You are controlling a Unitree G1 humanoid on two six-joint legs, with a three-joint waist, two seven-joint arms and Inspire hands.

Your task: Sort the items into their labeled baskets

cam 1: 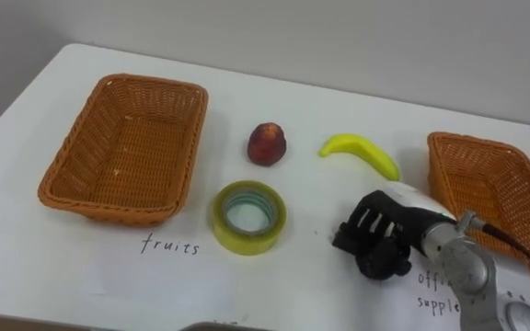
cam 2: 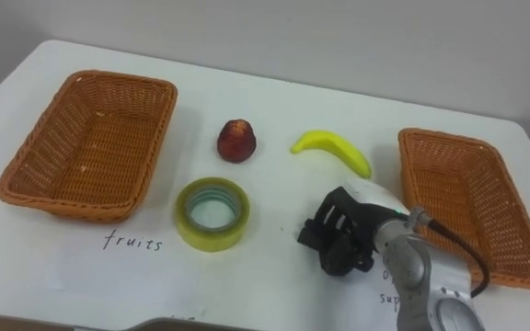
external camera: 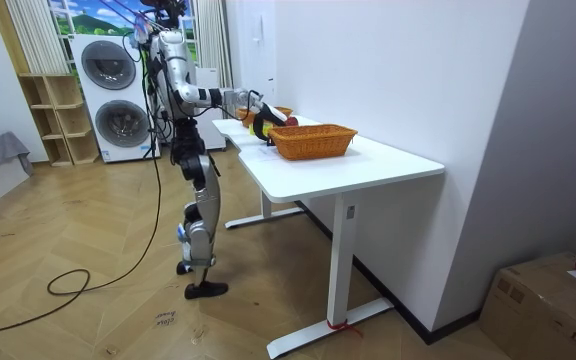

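Right hand (cam 1: 380, 241): fingers curled on the worktop (cam 1: 293, 285);
Tape roll (cam 1: 249, 217): placed just beside left basket (cam 1: 67, 175)

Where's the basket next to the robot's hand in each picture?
Left eye view: basket at the right edge, mid-height.
Right eye view: basket at the right, mid-height.
Room view: the nearer basket on the table, upper middle.
Shared landmark: the right hand beside it.

Black robot hand (cam 1: 380, 241), silver forearm
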